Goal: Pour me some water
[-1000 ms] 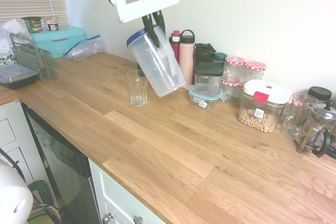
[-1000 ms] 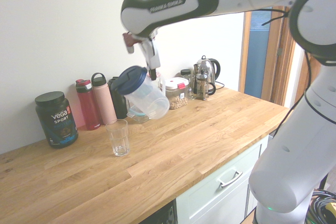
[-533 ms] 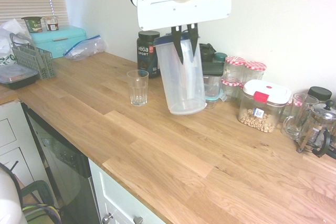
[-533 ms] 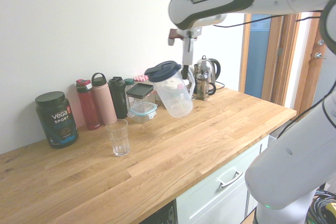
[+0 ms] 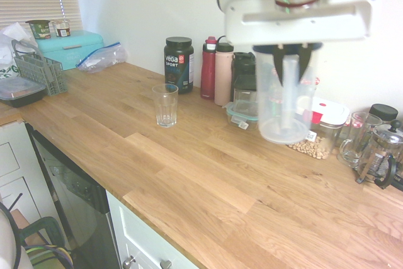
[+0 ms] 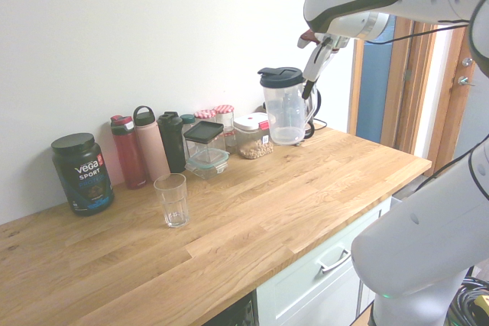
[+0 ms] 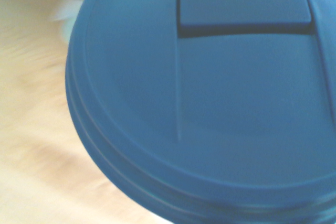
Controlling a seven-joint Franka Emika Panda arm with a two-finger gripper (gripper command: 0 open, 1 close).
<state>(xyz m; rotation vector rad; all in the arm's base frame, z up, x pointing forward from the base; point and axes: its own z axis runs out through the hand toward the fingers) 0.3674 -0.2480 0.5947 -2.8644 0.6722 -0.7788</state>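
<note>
My gripper (image 5: 291, 60) (image 6: 311, 82) is shut on the handle of a tall translucent plastic jug (image 5: 281, 102) (image 6: 284, 112) with a navy-blue lid (image 7: 210, 103). The jug hangs upright, well above the wooden counter (image 5: 189, 174), in front of the jars at the back wall. I cannot make out the water inside it. A clear drinking glass (image 5: 165, 105) (image 6: 171, 200) stands on the counter well apart from the jug, near the dark tub. The lid fills the wrist view.
Along the wall stand a dark Vega tub (image 5: 179, 64) (image 6: 82, 173), red and pink bottles (image 5: 215, 70), lidded containers (image 6: 205, 146), a white-lidded box of chickpeas (image 5: 315, 127), a French press (image 5: 381, 152) and a kettle. A teal bread bin (image 5: 69, 47) and a basket sit far left.
The jug went from tilted beside the glass to upright, and the arm carried it away from the glass toward the jars and kettle. The glass has not moved.
</note>
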